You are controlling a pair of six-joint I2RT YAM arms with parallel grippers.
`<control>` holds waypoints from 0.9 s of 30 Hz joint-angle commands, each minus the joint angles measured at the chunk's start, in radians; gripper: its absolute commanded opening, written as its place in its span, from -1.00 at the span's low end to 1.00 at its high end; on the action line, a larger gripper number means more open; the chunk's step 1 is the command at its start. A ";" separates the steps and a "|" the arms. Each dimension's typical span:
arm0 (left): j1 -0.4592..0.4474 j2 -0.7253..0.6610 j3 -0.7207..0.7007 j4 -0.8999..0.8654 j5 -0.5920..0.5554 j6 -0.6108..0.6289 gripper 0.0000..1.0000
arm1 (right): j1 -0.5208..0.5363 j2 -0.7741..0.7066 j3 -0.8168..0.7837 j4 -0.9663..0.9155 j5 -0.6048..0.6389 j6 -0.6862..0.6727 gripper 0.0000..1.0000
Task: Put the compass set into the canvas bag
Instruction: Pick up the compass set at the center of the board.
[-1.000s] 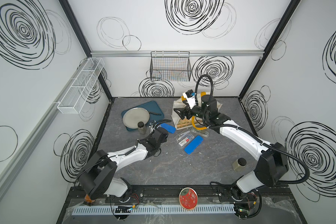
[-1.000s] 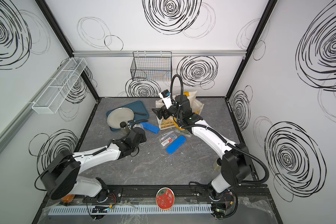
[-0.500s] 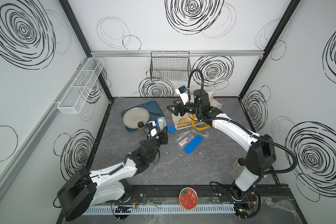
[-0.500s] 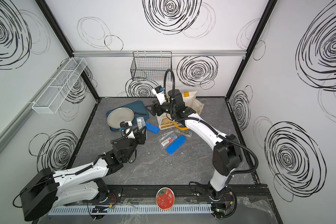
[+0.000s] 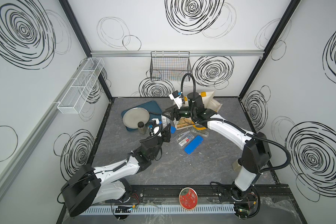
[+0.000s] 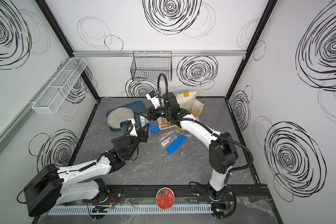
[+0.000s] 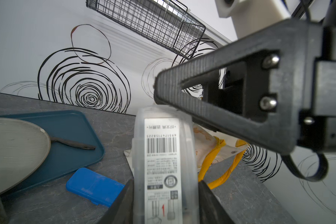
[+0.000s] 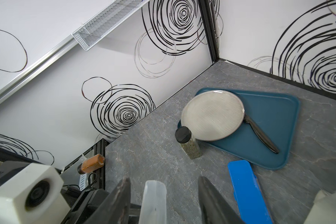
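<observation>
The compass set [image 7: 161, 155] is a translucent case with a barcode label, held above the table in both top views [image 5: 164, 121] [image 6: 143, 121]. My left gripper [image 7: 165, 182] is shut on its near end, also seen from above [image 5: 167, 131]. My right gripper [image 8: 164, 178] straddles the case's far end [image 8: 154, 197], open, with a gap on each side; it shows from above too [image 5: 166, 114]. The cream canvas bag [image 5: 209, 99] with yellow handles [image 7: 217, 155] lies behind the right arm near the back wall.
A teal tray [image 5: 153, 105] holds a grey plate [image 5: 136, 117] and a black utensil, with a spice jar [image 5: 141, 127] beside it. Other clear and blue cases [image 5: 193, 144] lie mid-table. A black wire basket [image 5: 170, 66] hangs on the back wall. A small jar [image 5: 236, 165] stands by the right arm's base.
My left gripper has lifted the compass set off the table toward the right gripper. The right gripper has swung left over the case's far end, and its jaws have narrowed.
</observation>
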 commanded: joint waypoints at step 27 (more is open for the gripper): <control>0.051 0.040 0.022 0.066 0.039 -0.043 0.99 | 0.011 0.016 -0.032 0.086 0.005 0.057 -0.81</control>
